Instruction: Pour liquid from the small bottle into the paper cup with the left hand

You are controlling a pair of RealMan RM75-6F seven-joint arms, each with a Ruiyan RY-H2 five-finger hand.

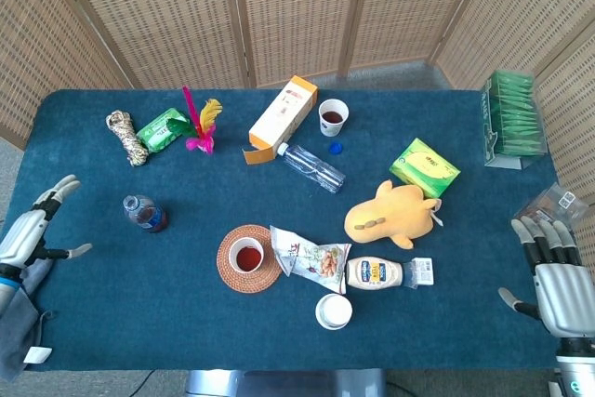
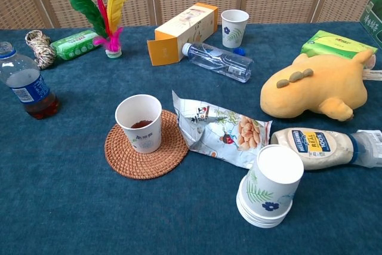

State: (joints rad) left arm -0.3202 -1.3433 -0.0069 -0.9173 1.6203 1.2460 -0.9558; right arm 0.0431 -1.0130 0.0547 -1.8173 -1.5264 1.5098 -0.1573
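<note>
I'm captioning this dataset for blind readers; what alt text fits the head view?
Overhead view of a blue table: the left hand, open, hovers at the left edge near a small bottle, with a paper cup on a woven coaster mid-table amid clutter. The right hand waits open at the right edge.
</note>
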